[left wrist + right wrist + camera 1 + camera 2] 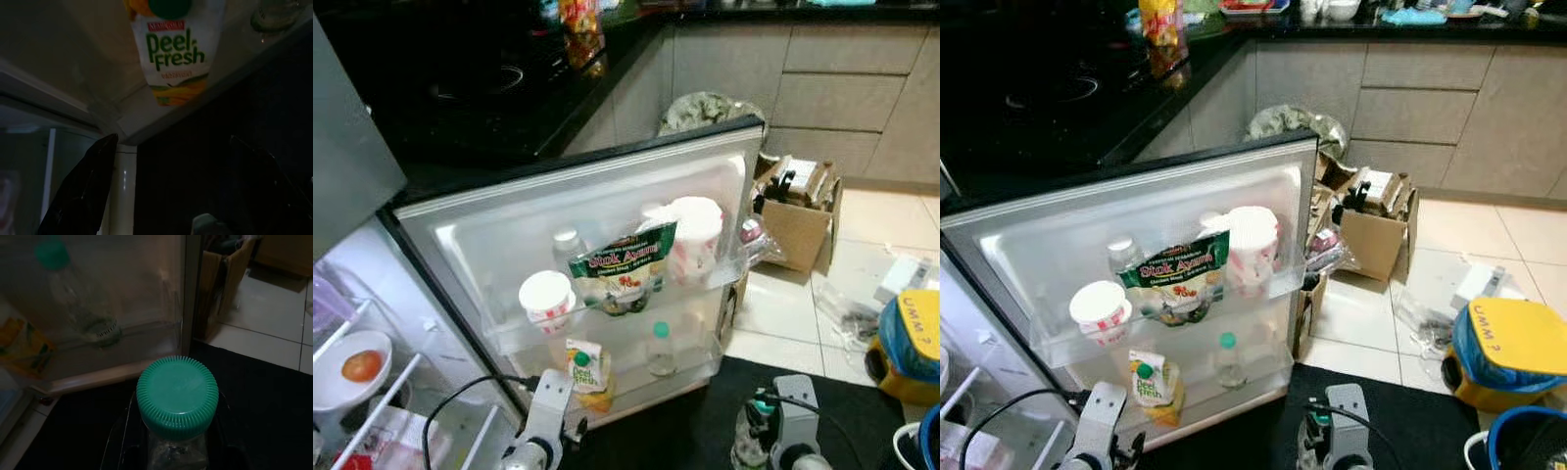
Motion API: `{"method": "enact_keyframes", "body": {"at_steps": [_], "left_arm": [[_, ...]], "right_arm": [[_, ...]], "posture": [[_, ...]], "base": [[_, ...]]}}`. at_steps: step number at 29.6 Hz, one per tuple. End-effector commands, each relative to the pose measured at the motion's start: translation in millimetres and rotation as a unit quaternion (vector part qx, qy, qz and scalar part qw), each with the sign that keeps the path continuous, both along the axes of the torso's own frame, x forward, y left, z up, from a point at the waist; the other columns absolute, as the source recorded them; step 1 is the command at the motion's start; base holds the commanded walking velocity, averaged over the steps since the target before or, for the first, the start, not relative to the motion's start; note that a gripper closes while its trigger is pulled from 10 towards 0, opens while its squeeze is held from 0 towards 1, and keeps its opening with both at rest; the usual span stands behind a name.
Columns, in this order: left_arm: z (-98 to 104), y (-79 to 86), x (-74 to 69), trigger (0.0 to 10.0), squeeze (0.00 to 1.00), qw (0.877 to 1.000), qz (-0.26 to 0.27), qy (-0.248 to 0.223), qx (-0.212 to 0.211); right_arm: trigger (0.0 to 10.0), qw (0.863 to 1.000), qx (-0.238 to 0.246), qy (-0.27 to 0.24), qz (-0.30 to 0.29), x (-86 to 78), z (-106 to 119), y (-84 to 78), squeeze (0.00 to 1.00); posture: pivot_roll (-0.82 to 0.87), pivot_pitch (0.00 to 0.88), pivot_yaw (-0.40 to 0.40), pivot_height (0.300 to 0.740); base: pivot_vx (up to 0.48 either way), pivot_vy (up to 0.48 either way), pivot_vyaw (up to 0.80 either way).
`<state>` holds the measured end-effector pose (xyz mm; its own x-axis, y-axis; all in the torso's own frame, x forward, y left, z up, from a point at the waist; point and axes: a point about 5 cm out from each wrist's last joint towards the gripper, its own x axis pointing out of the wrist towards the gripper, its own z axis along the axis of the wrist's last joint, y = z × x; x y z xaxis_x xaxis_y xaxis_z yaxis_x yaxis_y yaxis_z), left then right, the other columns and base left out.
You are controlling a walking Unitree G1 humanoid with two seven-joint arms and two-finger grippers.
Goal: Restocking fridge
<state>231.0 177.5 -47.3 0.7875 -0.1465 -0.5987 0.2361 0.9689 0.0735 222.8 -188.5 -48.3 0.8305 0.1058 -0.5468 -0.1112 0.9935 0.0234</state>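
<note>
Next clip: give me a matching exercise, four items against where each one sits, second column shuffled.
Items
1. Green Stok Ayam stock pouch
2. Peel Fresh juice carton with green cap
3. Clear bottle with ribbed green cap
4. Brown cardboard box

Places
A. Held in the right tool
B. Upper shelf of the open white fridge door
C. On the tiled floor beside the door
D. Lower shelf of the door

Pairs: 1-B, 2-D, 3-A, 4-C
</note>
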Motion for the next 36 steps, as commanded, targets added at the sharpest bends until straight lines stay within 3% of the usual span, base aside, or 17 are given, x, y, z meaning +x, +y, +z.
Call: {"method": "enact_keyframes", "body": {"at_steps": [1,10,25,36], "left_arm": [[-2.6,4.7,-4.1,10.0,0.0,1.0,-0.001,0.009,0.006],[-2.0,4.2,-3.1,10.0,0.0,1.0,-0.001,0.008,0.005],[-1.3,4.8,-2.3,10.0,0.0,1.0,-0.002,0.006,0.005],[-1.4,5.8,-2.2,10.0,0.0,1.0,0.006,0.006,0.007]], "right_arm": [[10.0,1.0,0.001,-0.002,0.004,-1.2,-0.7,1.8,0.0],[10.0,0.999,0.03,-0.025,0.009,1.2,3.8,3.8,0.0],[10.0,0.999,0.032,-0.032,0.013,1.0,4.7,4.6,0.0],[10.0,0.998,0.024,-0.019,0.046,0.2,2.5,10.6,0.0]], "posture": [[-0.06,0.015,0.029,0.674],[-0.06,0.015,0.031,0.679],[-0.06,0.019,0.035,0.739],[-0.06,0.019,0.023,0.74]], "base": [[0.0,0.0,0.0],[0.0,0.0,0.0],[0.0,0.0,0.0],[0.0,0.0,0.0]]}}
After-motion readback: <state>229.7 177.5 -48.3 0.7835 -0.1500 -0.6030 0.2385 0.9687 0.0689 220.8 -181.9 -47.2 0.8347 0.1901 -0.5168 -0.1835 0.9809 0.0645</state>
